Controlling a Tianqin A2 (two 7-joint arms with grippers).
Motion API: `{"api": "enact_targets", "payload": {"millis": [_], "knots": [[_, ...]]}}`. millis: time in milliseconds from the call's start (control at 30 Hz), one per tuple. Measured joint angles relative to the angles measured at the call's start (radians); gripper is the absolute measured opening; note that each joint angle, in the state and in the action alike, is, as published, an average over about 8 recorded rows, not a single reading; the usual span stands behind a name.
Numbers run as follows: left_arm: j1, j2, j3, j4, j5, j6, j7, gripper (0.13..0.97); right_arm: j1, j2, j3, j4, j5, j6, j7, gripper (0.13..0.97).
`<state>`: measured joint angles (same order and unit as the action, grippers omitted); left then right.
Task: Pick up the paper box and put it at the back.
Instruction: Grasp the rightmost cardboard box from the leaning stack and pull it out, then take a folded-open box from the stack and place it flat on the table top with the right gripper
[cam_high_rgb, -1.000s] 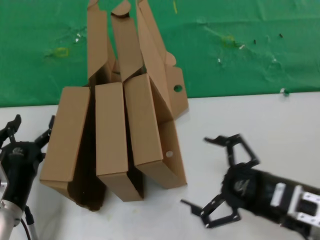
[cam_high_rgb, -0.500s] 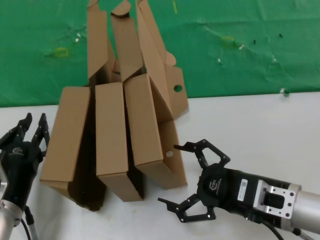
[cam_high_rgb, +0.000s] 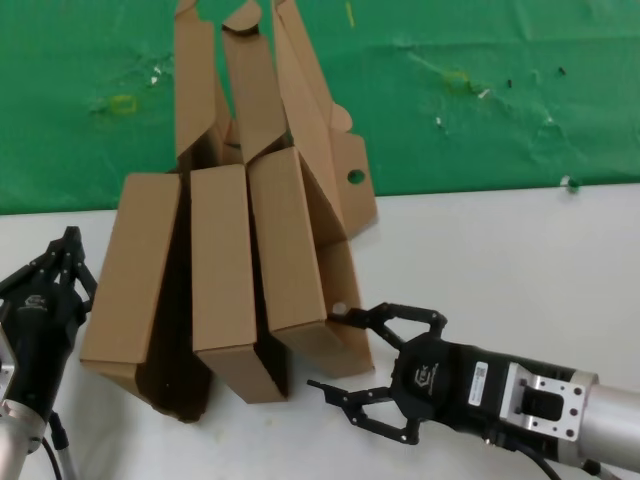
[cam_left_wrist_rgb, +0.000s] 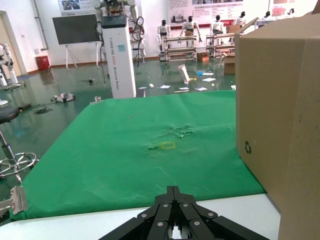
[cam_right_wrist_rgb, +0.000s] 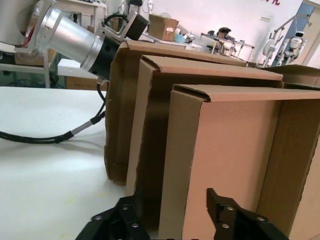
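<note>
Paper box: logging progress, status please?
Right gripper open, fingers straddling the paper box's near corner. Left gripper shut, waiting beside the leftmost box. Paper box not lifted, leaning against the middle box.

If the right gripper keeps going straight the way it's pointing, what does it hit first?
Most likely the near end of the rightmost brown cardboard box. The right gripper is open, pointing at that box's front corner, its fingers straddling the corner. Depth is unclear, so contact may already be close.

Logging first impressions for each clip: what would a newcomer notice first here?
Three brown cardboard boxes stand side by side on edge on the white table, lids up against the green cloth backdrop. The right hand is open at the near corner of the rightmost box. The left hand, fingers together, sits beside the leftmost box.
</note>
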<state>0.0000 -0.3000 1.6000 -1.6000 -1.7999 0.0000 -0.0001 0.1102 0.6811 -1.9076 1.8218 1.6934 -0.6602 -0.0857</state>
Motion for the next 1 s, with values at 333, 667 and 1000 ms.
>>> {"api": "enact_targets", "payload": {"millis": [333,667,1000], "knots": [[0.000,0.000,0.000,0.000,0.000,0.000,0.000,0.143,-0.012,0.011,0.002,0.011,-0.005,-0.005,0.009,0.390],[0.000,0.000,0.000,0.000,0.000,0.000,0.000,0.143,-0.020,0.020,0.017,0.031,-0.001,-0.001,0.014,0.227],[0.000,0.000,0.000,0.000,0.000,0.000,0.000,0.143,-0.060,0.062,0.088,0.077,0.018,0.027,0.014,0.174]]}}
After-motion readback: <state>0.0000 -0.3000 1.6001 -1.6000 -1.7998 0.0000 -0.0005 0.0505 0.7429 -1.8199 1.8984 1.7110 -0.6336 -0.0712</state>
